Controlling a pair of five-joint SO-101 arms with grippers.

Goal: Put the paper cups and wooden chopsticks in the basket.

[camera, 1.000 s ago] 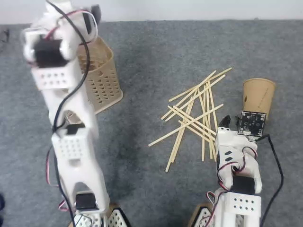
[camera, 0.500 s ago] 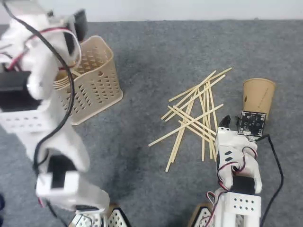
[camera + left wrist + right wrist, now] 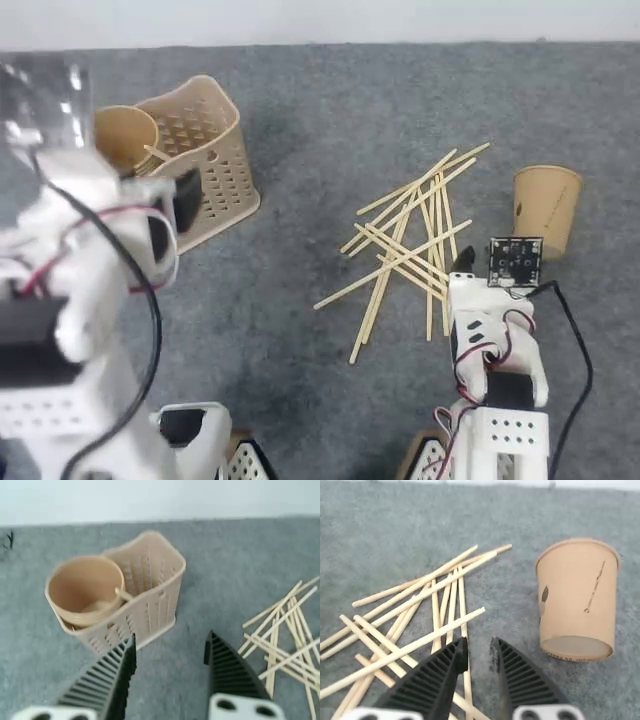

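The tan basket (image 3: 215, 170) (image 3: 150, 595) stands at the far left with a stack of paper cups (image 3: 125, 135) (image 3: 85, 587) inside it, a chopstick (image 3: 122, 594) resting beside them. My left gripper (image 3: 170, 655) hangs open and empty on the near side of the basket. Several wooden chopsticks (image 3: 410, 240) (image 3: 420, 605) lie scattered in a loose pile mid-table. Another paper cup (image 3: 546, 210) (image 3: 577, 605) appears to lie on its side to the right of the pile, base toward my right arm. Just short of the pile and that cup, my right gripper (image 3: 477, 652) (image 3: 468, 262) is part open, holding nothing.
Grey carpet (image 3: 330, 120) covers the table top. The left arm (image 3: 100, 260) rises tall at the near left, in front of the basket. A white wall edge (image 3: 400, 20) runs along the far side.
The left arm has swung back from over the basket toward the near left, uncovering the cups in the basket. The right arm shifted slightly.
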